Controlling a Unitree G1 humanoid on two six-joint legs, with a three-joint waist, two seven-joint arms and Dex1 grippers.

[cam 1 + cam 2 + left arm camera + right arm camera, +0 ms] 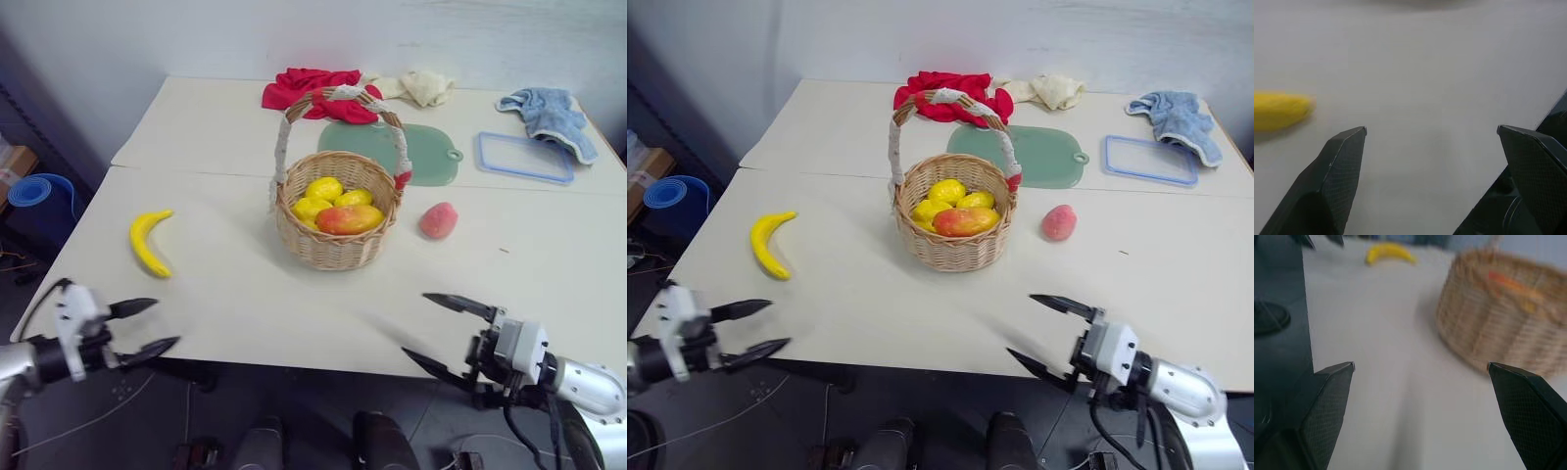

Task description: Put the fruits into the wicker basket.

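Note:
A curved yellow banana (pixel 147 242) lies on the cream table left of the wicker basket (pixel 337 247). The basket has a tall handle wrapped in white cloth and holds yellow lemons and an orange-red mango. A small pink-red fruit (pixel 438 220) sits on the table just right of the basket. My left gripper (pixel 152 328) hangs open at the table's near left edge, short of the banana (pixel 1278 111). Open too, my right gripper (pixel 431 328) is at the near right edge, pointing toward the basket (pixel 1501 318). Neither holds anything.
Beyond the basket lie a green cutting board (pixel 426 152), a red cloth (pixel 313 90), a cream cloth (pixel 421 86), a blue-rimmed clear lid (pixel 526 157) and a blue towel (pixel 554 116). A seam crosses the table (pixel 196 284) behind the basket. A blue roll (pixel 39 196) sits on the floor at left.

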